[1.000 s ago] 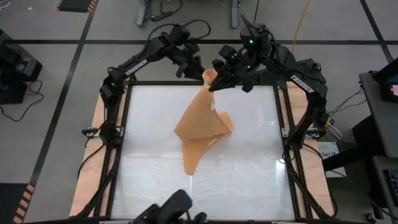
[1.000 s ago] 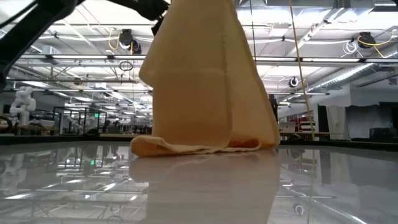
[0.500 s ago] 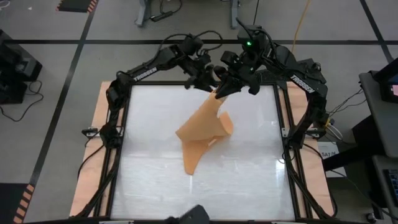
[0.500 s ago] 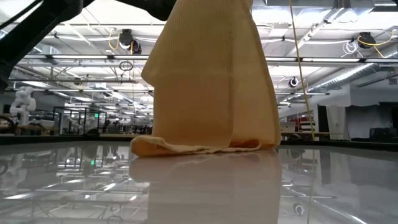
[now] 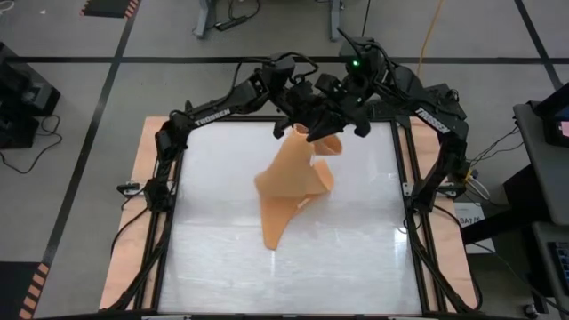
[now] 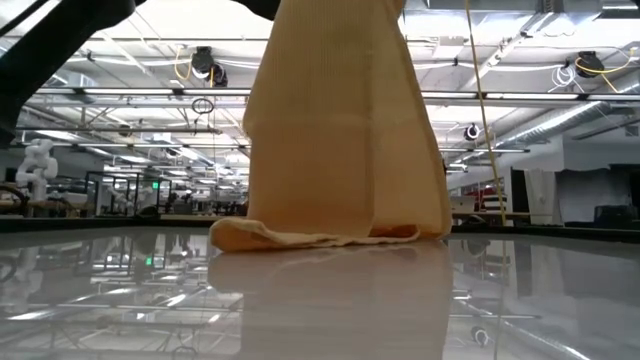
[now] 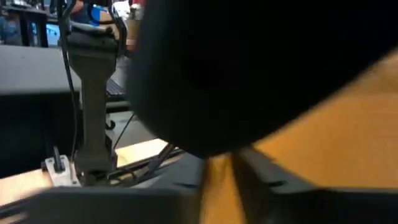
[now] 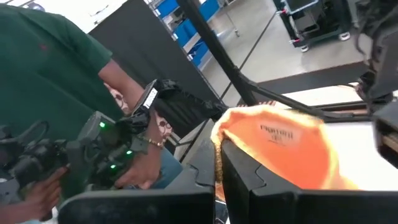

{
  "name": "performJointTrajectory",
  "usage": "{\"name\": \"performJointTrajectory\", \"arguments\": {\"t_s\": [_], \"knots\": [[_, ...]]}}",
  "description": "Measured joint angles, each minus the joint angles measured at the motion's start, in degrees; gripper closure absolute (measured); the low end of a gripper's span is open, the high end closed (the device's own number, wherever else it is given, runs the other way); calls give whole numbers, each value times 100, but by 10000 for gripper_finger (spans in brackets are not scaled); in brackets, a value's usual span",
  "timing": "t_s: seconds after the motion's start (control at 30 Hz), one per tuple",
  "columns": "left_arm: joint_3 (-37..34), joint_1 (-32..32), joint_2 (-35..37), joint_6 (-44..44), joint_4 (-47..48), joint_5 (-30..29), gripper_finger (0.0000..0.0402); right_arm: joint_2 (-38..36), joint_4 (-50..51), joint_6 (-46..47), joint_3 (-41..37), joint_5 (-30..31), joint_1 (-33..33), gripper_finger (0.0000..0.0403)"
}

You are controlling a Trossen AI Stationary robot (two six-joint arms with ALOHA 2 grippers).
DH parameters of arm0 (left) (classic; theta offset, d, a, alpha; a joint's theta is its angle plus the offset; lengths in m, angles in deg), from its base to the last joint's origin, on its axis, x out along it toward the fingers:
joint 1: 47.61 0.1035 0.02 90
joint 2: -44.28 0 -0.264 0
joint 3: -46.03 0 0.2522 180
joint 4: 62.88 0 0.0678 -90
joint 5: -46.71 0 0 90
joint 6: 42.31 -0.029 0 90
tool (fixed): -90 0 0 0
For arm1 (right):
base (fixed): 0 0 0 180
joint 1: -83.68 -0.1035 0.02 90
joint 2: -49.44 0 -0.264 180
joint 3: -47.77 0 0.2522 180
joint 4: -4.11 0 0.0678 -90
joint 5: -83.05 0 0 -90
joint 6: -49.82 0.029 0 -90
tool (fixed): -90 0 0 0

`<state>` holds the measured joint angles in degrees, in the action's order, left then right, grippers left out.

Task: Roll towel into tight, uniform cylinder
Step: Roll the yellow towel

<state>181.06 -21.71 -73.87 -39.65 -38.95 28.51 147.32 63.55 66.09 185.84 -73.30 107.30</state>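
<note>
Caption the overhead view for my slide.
The right pincer holds the towel by its top edge above the table.

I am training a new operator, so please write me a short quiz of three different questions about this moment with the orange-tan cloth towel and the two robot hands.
1. True or false: the orange-tan cloth towel lies flat and fully spread on the white table.
2. Which hand grips the towel's raised top in its own wrist view? A) right hand B) left hand C) neither
3. Fill in: in the low view the towel's bottom edge rests on the ____.

Key: 1. False; it hangs lifted, only its lower part on the table. 2. A. 3. table.
</note>
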Motion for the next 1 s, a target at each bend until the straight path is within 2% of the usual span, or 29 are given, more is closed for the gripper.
{"name": "performJointTrajectory", "arguments": {"t_s": [0.03,0.13,0.53,0.73,1.0], "knots": [[0,-6,1,56,-4,-18,377,0,-8,-6,0,1,-27,403],[0,24,-1,109,108,-84,393,2,-4,-7,0,34,-66,403],[0,773,115,411,476,-91,399,-132,-43,-229,0,262,93,403],[0,1342,413,277,1158,-129,400,-312,-5,-356,0,1006,388,403],[0,2011,1067,104,1467,-249,401,-497,45,-365,0,1984,895,403]]}}
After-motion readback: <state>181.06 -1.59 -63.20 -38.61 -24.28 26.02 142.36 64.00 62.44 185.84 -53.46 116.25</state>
